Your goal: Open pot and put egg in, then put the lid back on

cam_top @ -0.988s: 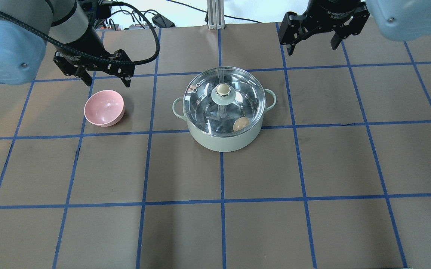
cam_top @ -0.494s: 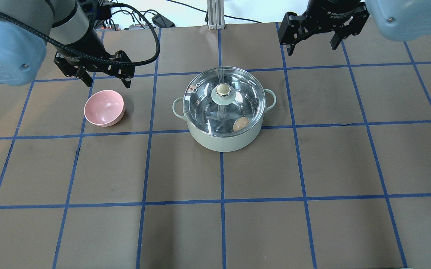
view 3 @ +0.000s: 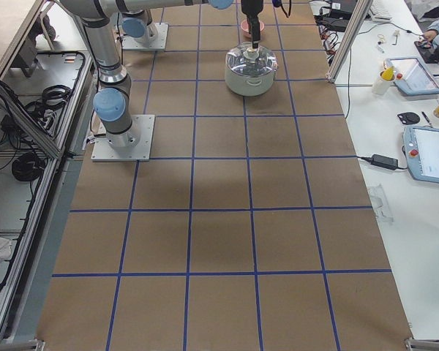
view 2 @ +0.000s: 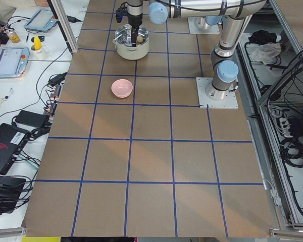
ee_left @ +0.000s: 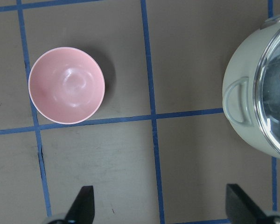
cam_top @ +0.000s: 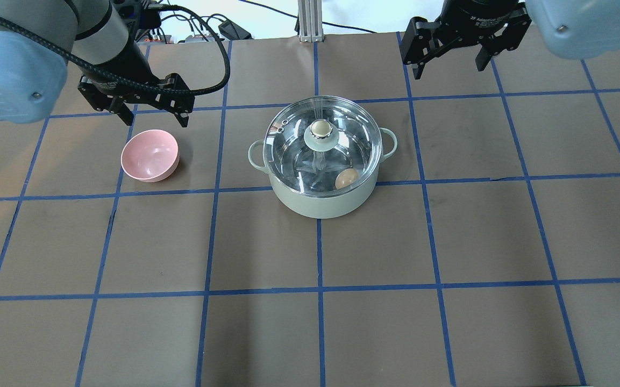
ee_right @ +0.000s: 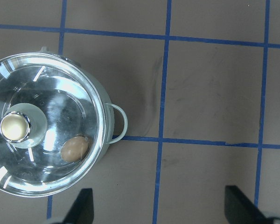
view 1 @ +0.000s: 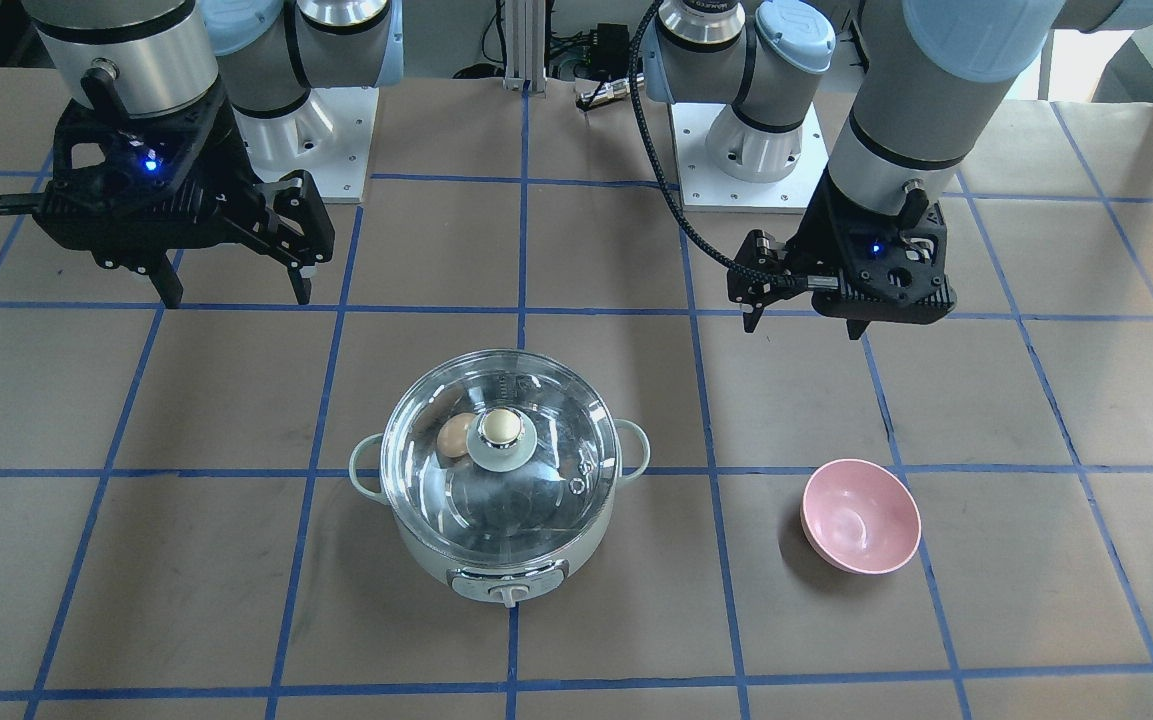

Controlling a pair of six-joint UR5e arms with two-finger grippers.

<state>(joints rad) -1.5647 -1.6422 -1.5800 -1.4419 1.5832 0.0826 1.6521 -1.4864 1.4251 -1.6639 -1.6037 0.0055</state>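
The mint-green pot [cam_top: 320, 207] stands mid-table with the glass lid [cam_top: 293, 156] seated on it, cream knob up. The tan egg [cam_top: 346, 178] lies inside on the steel floor, seen through the lid, and shows in the front view [view 1: 454, 436] and right wrist view [ee_right: 74, 148]. My left gripper [cam_top: 155, 119] is open and empty, above the table just beyond the pink bowl, left of the pot. My right gripper [cam_top: 449, 71] is open and empty, raised beyond and right of the pot. Both stand apart from the pot [view 1: 496, 570].
A small empty pink bowl [cam_top: 149, 155] sits left of the pot; it also shows in the left wrist view [ee_left: 66, 85]. Brown paper with blue tape grid covers the table [cam_top: 310, 322]. Cables and a metal post lie at the far edge.
Neither gripper has moved. Pot, lid, egg and bowl have not moved.
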